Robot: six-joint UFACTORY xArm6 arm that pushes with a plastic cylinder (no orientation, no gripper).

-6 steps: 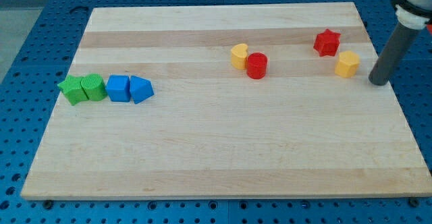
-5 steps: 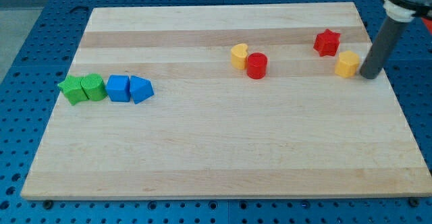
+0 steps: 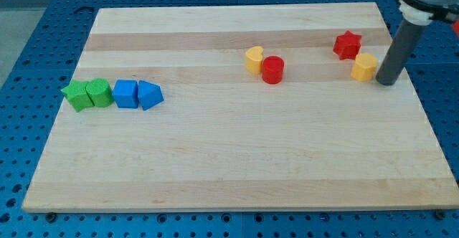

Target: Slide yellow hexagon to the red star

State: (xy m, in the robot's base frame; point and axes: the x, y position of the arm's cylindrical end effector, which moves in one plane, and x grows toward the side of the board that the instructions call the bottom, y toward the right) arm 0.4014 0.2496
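The yellow hexagon (image 3: 364, 67) lies near the board's right edge, just below and to the right of the red star (image 3: 347, 45), with a narrow gap between them. My tip (image 3: 386, 82) rests on the board right beside the hexagon's right side, touching it or nearly so. The dark rod rises from there toward the view's top right.
A yellow rounded block (image 3: 254, 59) touches a red cylinder (image 3: 272, 70) near the board's upper middle. At the left stand a green star (image 3: 75, 95), a green cylinder (image 3: 99, 92), a blue cube (image 3: 125, 93) and a blue triangular block (image 3: 149, 94) in a row. The wooden board's right edge (image 3: 419, 102) is close to my tip.
My tip moved left across the board's right side and reached the yellow hexagon, which has slid slightly left and up toward the red star.
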